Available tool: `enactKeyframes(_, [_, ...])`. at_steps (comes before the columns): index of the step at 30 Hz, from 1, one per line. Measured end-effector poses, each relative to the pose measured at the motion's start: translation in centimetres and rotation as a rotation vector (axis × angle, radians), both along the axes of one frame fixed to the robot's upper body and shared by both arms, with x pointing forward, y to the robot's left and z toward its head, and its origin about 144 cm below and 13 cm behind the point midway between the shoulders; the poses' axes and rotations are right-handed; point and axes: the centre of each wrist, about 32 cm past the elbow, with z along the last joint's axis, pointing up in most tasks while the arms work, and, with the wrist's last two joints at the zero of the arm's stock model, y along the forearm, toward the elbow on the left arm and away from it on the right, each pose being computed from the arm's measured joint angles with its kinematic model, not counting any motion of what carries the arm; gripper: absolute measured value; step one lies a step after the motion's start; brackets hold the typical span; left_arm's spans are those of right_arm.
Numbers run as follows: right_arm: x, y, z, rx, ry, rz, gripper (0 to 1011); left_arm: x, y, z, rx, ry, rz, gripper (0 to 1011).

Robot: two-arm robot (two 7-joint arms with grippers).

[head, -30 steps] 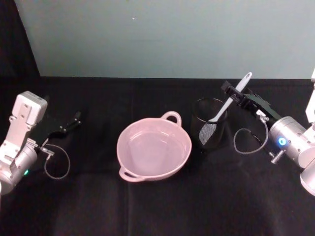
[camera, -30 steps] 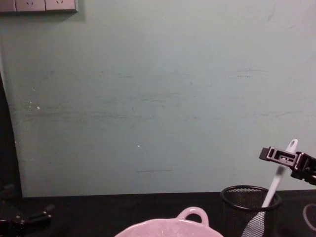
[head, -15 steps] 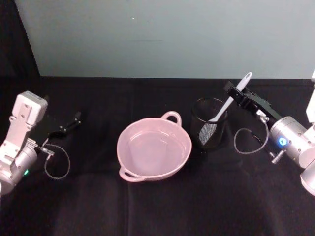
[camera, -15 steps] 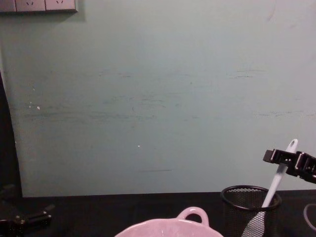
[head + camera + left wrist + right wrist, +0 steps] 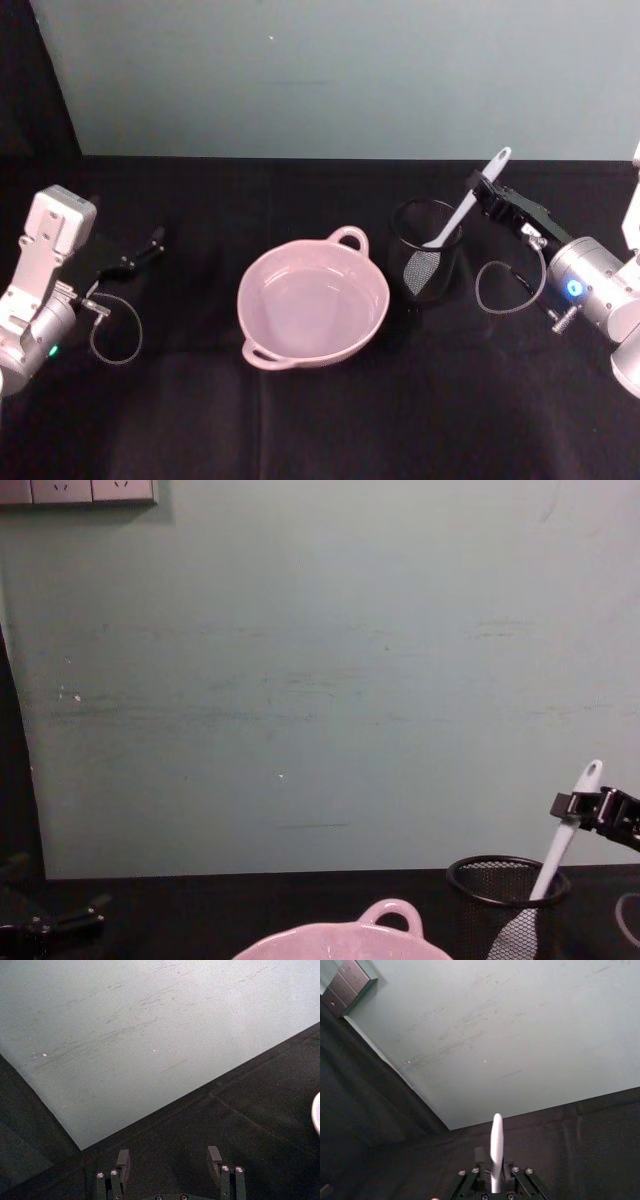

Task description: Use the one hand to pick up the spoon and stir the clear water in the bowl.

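The right hand (image 5: 479, 187) has closed on the spoon (image 5: 458, 208) in the mesh cup (image 5: 445, 280) and now pinches its handle, ready to lift toward the bowl (image 5: 254, 291).

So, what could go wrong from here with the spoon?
The spoon leans in the black mesh cup, with the right gripper high on its handle; a slanted pull could catch the head on the rim and tip the cup.
The cup stands close beside the pink bowl of water; a tipping cup or a hasty swing could knock it and spill.
The left gripper rests parked at the left.
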Motion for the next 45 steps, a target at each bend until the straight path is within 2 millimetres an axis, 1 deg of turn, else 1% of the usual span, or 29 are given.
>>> enactKeyframes(1, [0.0,0.0,0.0,0.000,0.000,0.000,226,0.0,0.0,0.0,0.000,0.000,0.000,1011])
enactKeyframes(2, [0.0,0.0,0.0,0.000,0.000,0.000,170,0.0,0.0,0.0,0.000,0.000,0.000,1011])
enactKeyframes(5, [0.0,0.0,0.0,0.000,0.000,0.000,110,0.0,0.0,0.0,0.000,0.000,0.000,1011])
enactKeyframes(12, [-0.1,0.0,0.1,-0.002,-0.006,0.002,110,0.0,0.0,0.0,0.000,0.000,0.000,1011])
enactKeyframes(18, [-0.5,0.2,1.0,-0.029,-0.059,0.013,110,0.0,0.0,0.0,0.000,0.000,0.000,1011])
enactKeyframes(22, [-0.8,0.2,2.2,-0.061,-0.098,0.034,110,0.0,0.0,0.0,0.000,0.000,0.000,1011])
enactKeyframes(29, [-1.2,0.2,4.8,-0.168,-0.173,0.076,110,0.0,0.0,0.0,0.000,0.000,0.000,1011])
enactKeyframes(34, [-1.1,-0.1,7.5,-0.272,-0.247,0.120,110,0.0,0.0,0.0,0.000,0.000,0.000,1011])
enactKeyframes(35, [-1.1,-0.1,7.5,-0.272,-0.247,0.120,110,0.0,0.0,0.0,0.000,0.000,0.000,1011])
enactKeyframes(39, [-0.9,-0.4,9.2,-0.322,-0.291,0.157,110,0.0,0.0,0.0,0.000,0.000,0.000,1011])
enactKeyframes(45, [-0.6,-0.9,10.5,-0.342,-0.318,0.186,110,0.0,0.0,0.0,0.000,0.000,0.000,1011])
